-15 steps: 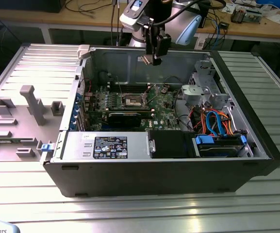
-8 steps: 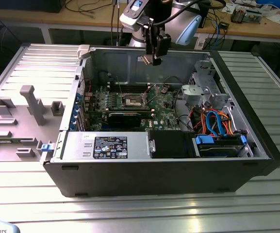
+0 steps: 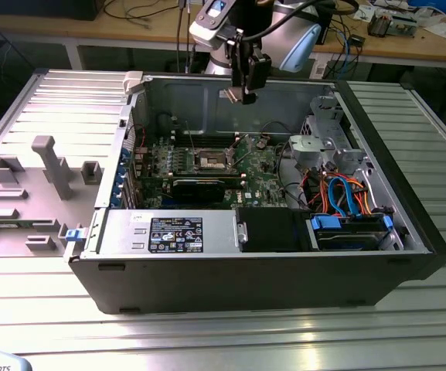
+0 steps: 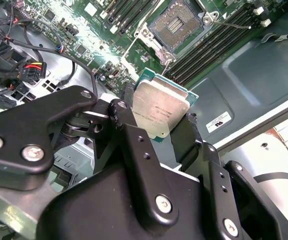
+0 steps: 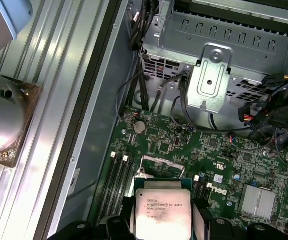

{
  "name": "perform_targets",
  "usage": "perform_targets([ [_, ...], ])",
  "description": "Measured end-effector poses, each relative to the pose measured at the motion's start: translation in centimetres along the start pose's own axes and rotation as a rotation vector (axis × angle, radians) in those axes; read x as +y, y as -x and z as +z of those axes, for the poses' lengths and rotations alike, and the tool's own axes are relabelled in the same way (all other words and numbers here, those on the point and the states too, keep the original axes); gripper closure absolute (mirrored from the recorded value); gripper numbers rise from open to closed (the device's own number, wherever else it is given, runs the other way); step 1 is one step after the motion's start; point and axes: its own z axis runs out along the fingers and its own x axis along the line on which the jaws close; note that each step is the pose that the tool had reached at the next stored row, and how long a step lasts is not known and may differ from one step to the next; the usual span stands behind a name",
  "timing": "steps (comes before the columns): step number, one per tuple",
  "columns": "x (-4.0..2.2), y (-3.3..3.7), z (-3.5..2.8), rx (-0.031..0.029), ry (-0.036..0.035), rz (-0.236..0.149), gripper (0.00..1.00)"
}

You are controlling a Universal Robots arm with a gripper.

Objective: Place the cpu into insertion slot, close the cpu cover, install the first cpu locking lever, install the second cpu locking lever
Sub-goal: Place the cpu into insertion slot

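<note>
Jaws clamp cpu (image 4: 159, 111) — hanging well above uncovered insertion slot (image 4: 176, 22).

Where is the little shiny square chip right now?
The cpu is clamped in the gripper, in the air over the open computer case; in the exterior view, the insertion slot lies below it.

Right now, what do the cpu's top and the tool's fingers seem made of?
cpu: top looks like matte silver-grey metal with a soft sheen; its teal-green edge suggests circuit board.
fingers: matte black, bolted with screws; coated metal or hard plastic, cannot tell which.
</note>
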Motion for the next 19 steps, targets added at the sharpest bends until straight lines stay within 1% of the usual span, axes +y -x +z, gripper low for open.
perform_targets([
  [3, -0.48, -0.12, 0.19, -0.0011, 0.0003, 0.012, 0.46],
  [5, -0.59, -0.13, 0.71, -0.0043, 0.0011, 0.049, 0.46],
  [7, -0.62, -0.13, 1.0, -0.0073, 0.0016, 0.081, 0.46],
  [8, -0.64, -0.12, 1.2, -0.0096, 0.0021, 0.106, 0.46],
  [10, -0.65, -0.12, 1.37, -0.0124, 0.0026, 0.138, 0.46],
  [12, -0.67, -0.12, 1.51, -0.016, 0.0036, 0.18, 0.46],
  [13, -0.67, -0.11, 1.53, -0.0171, 0.0038, 0.192, 0.46],
  [19, -0.67, -0.12, 1.53, -0.0173, 0.0038, 0.195, 0.46],
])
